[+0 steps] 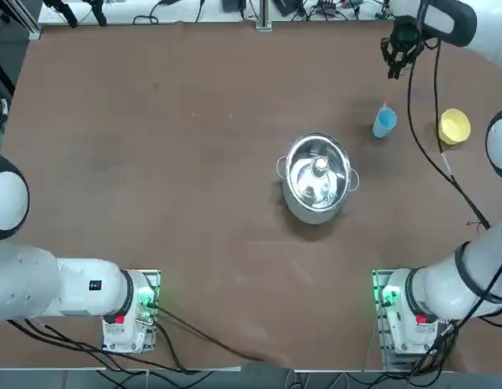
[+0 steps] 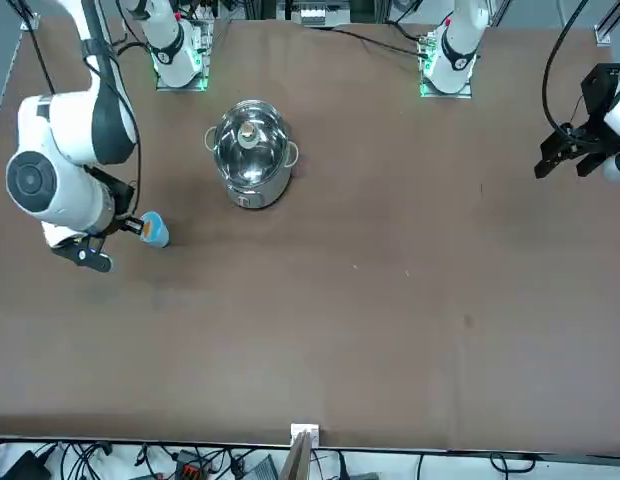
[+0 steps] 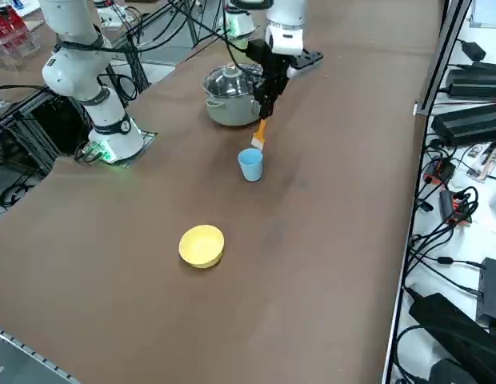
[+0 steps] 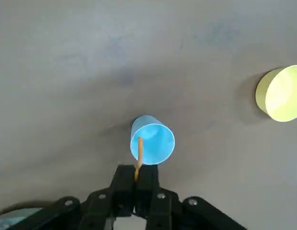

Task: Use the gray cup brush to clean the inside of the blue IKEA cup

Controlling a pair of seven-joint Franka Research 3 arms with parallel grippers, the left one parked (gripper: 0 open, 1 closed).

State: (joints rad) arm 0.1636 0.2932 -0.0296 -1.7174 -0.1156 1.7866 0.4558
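The blue IKEA cup [image 1: 384, 123] [image 3: 250, 164] [image 4: 153, 141] stands upright on the brown table at the far right, mouth up. My right gripper [image 1: 394, 61] [image 3: 266, 100] [image 4: 136, 184] hangs above it, shut on the orange handle of the gray cup brush [image 3: 259, 134] [image 4: 138, 158] [image 1: 389, 101]. The brush points straight down. Its pale lower end sits just over the cup's rim, on the side toward the pot. In the front view the cup [image 2: 155, 230] shows beside the arm's wrist.
A steel pot [image 1: 317, 177] [image 3: 230, 94] stands mid-table, left of the cup. A small yellow bowl [image 1: 454, 126] [image 3: 202, 245] [image 4: 281, 93] lies to the cup's right, near the table's right edge. Cables trail from the arm over the table.
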